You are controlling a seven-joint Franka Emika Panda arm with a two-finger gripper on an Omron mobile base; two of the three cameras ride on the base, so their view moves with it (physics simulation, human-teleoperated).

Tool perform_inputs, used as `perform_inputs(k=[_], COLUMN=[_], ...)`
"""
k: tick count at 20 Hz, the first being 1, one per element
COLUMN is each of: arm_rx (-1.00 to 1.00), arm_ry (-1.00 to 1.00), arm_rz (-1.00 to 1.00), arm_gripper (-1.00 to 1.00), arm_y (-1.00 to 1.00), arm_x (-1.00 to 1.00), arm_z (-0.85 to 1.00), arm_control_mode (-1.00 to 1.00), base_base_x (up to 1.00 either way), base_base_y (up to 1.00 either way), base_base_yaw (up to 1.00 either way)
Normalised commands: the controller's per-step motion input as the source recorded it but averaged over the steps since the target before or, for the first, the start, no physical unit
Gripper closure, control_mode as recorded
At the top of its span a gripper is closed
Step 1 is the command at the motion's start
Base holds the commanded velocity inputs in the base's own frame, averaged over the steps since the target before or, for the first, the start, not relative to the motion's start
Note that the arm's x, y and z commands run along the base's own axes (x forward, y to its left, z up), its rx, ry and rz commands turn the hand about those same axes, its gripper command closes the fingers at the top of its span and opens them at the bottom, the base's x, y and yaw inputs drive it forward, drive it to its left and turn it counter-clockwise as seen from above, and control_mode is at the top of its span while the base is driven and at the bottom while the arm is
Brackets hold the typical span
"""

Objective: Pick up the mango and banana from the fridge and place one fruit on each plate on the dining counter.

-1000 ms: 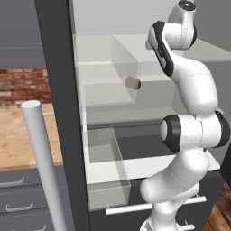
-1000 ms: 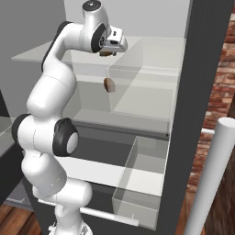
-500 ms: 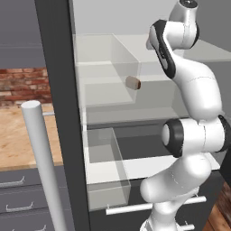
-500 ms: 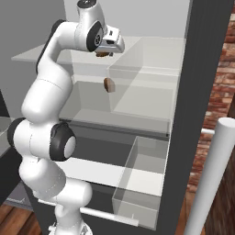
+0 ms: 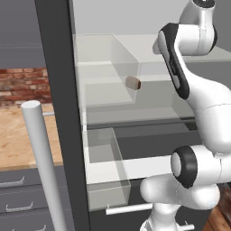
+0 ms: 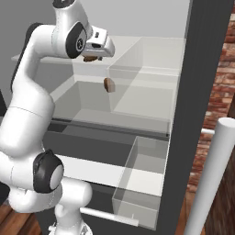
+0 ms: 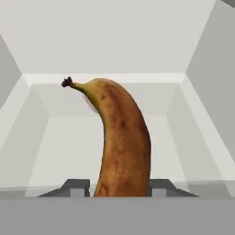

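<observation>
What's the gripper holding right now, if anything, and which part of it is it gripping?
The gripper has the banana between its fingertips, at the end opposite the dark stem tip. The fingers sit against both sides of that end, though a firm grip cannot be confirmed.

The left base view looks forward and down from behind the arm's left into the open fridge (image 5: 58, 90). The right base view faces the same glass shelves from the arm's right, sharing the brown oval lump (image 6: 109, 85). The hand view sits close behind the banana (image 7: 121, 142), facing the fridge's white back wall.
</observation>
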Motion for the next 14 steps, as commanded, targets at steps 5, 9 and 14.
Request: perform_inputs(k=[5, 9, 14], arm_rx=[0.01, 0.0, 0.0], arm_ry=[-0.18, -0.04, 0.0], arm_rz=[0.0, 0.0, 0.0], arm_gripper=[1.0, 1.0, 1.0], arm_y=[0.0, 0.03, 0.12], arm_x=[-1.0, -1.0, -1.0], arm_z=[-0.02, 0.1, 0.3], arm_control_mode=[-1.0, -1.0, -1.0], base_base_x=[0.0, 0.0, 0.0], base_base_y=[0.0, 0.0, 0.0], base_base_yaw=[0.0, 0.0, 0.0])
